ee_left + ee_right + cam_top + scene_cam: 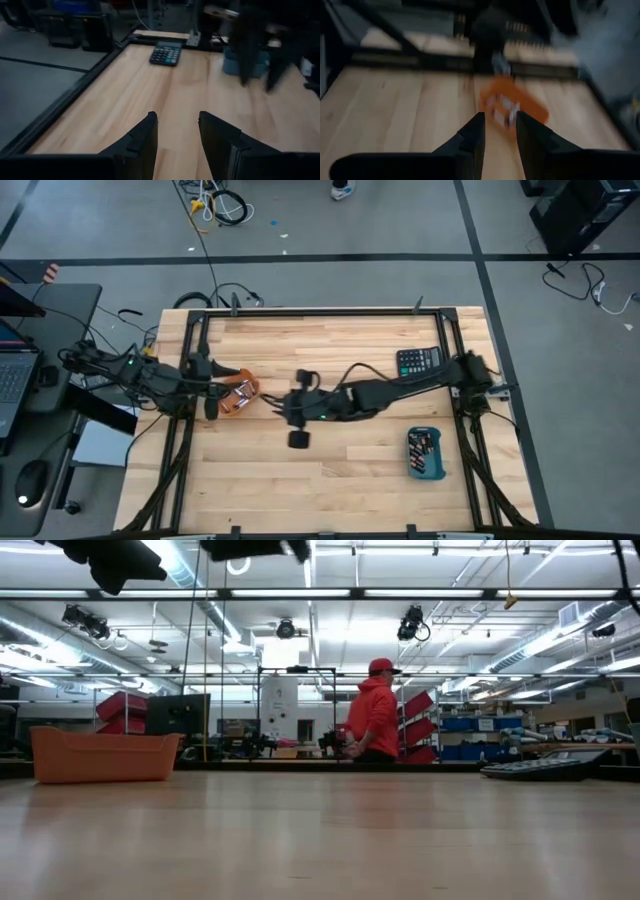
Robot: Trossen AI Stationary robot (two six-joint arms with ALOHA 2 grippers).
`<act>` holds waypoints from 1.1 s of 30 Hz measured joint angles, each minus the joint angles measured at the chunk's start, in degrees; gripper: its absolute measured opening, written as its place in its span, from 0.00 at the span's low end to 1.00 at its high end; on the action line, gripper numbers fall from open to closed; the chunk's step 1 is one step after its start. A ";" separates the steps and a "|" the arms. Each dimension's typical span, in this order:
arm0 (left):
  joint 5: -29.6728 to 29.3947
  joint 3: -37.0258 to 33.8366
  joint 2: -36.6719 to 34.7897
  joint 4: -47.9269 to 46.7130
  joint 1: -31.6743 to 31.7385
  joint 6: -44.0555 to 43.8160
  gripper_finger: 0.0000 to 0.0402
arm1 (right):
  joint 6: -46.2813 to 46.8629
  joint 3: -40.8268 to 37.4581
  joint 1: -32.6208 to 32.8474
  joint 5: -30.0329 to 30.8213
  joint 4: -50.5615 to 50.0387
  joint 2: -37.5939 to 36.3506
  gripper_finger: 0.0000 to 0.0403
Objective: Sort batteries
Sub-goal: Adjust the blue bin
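An orange tray (238, 393) sits left of the table's middle and holds silvery batteries (240, 388). In the low view the orange tray (105, 755) stands flat on the wood. A blue tray (426, 452) with more batteries lies near the right front. My left gripper (212, 388) hovers open by the orange tray's left side; in its wrist view my left gripper (177, 117) has only bare table between the fingers. My right gripper (285, 405) is raised over the middle, pointing at the orange tray (512, 102). Its fingers (498, 117) stand apart and I see the orange tray through the gap.
A black calculator (417, 362) lies at the far right, also seen as the calculator (166, 52). A black frame (320, 312) runs around the table's edges. A person in a red top (375, 715) stands in the room beyond the far edge. Bare wood stretches along the front.
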 joint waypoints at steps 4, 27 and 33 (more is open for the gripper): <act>4.83 -1.90 -0.02 2.16 0.00 1.49 0.35 | 3.71 -6.04 2.24 -0.27 -7.17 -6.51 0.24; 32.20 -11.92 1.66 42.89 22.37 31.90 0.35 | -12.80 -61.72 -3.61 -10.46 42.38 -55.38 0.07; 38.49 -12.89 -11.51 31.09 24.96 31.89 0.30 | -12.78 -71.32 -1.49 -9.86 44.26 -66.68 0.03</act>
